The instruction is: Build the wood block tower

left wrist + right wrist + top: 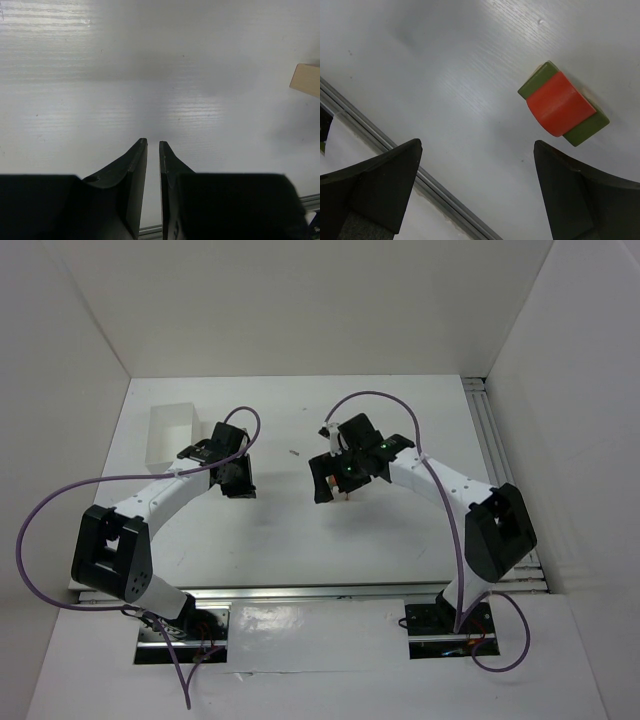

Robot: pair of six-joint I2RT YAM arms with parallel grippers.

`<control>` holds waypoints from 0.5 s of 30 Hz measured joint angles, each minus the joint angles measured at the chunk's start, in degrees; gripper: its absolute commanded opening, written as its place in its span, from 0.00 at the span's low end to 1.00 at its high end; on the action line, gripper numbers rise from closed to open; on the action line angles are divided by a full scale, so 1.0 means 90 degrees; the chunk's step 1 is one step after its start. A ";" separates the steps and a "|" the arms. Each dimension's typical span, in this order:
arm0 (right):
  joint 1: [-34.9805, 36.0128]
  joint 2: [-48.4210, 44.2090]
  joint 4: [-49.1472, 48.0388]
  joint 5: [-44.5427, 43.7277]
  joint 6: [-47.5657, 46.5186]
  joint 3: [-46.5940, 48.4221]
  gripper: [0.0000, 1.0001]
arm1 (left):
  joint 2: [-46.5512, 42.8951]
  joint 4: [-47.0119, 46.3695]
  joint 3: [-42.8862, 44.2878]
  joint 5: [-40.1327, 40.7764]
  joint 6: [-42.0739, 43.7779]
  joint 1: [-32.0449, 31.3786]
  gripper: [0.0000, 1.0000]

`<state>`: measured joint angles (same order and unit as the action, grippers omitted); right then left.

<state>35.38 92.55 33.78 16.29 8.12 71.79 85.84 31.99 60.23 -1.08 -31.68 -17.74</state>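
We take the wood block tower (559,104) as the thing that decides the coming move. In the right wrist view it stands on the white table (445,60), ahead of the right gripper (477,145) and off to one side. It is not in line with the gap but above the finger (570,195) on the right of that view. On top we see a red half-round block (554,101) lying across a dark green block (587,127). The long axis of the green one runs on a diagonal, not square to the fingers. We judge that the right arm is clearly the nearer one, and it would need to shift sideways and turn the wrist before it closes.

The right gripper has its fingers as far apart as they go, and it touches nothing.

The left gripper (153,142) has its fingers almost together, with only a thin slit between them, and nothing in it. At the edge of its view we see only a corner of a pale tan block (306,80), well apart from it.
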 measured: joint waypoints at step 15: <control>0.0000 0.0131 -0.0022 -0.0124 -0.0002 0.0119 1.00 | 0.0000 0.0002 0.0000 0.0000 0.0000 0.0000 0.28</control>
<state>35.38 93.73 33.58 15.18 8.10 72.86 85.84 32.01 60.23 -1.08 -31.68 -17.74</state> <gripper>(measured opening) 0.999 0.285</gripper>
